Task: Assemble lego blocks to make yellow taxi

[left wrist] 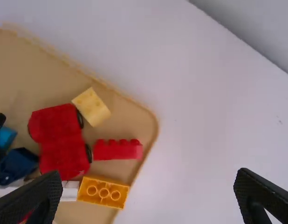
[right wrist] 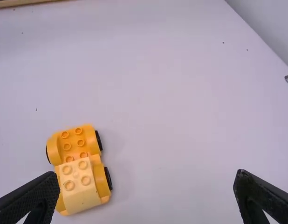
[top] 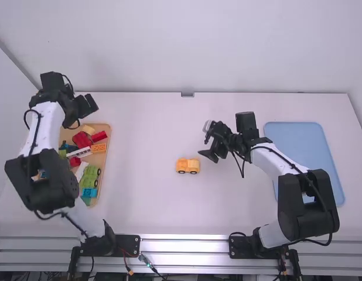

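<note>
My left gripper point(top: 87, 106) is over the far end of the wooden tray point(top: 109, 137); in the left wrist view this gripper point(left wrist: 147, 196) is open and holds nothing. Inside the tray, near its edge, lie a pale yellow block point(left wrist: 91, 106) and an orange brick point(left wrist: 103, 192). An orange-yellow wheeled base point(right wrist: 69, 145) stands on the table, with a pale yellow studded block point(right wrist: 78, 183) on one end. Just right of this car, above the table, is my right gripper point(top: 207, 141); seen from the right wrist, the gripper point(right wrist: 147, 196) has its fingers wide apart, nothing between them.
The tray also holds a red car point(left wrist: 60, 140), a red brick point(left wrist: 118, 150), a dark blue piece point(left wrist: 17, 165) and a green car point(top: 89, 177). A light blue tray point(top: 304, 140) lies at the right, partly behind the right arm. Bare table point(top: 146, 134) separates the wooden tray and the yellow car.
</note>
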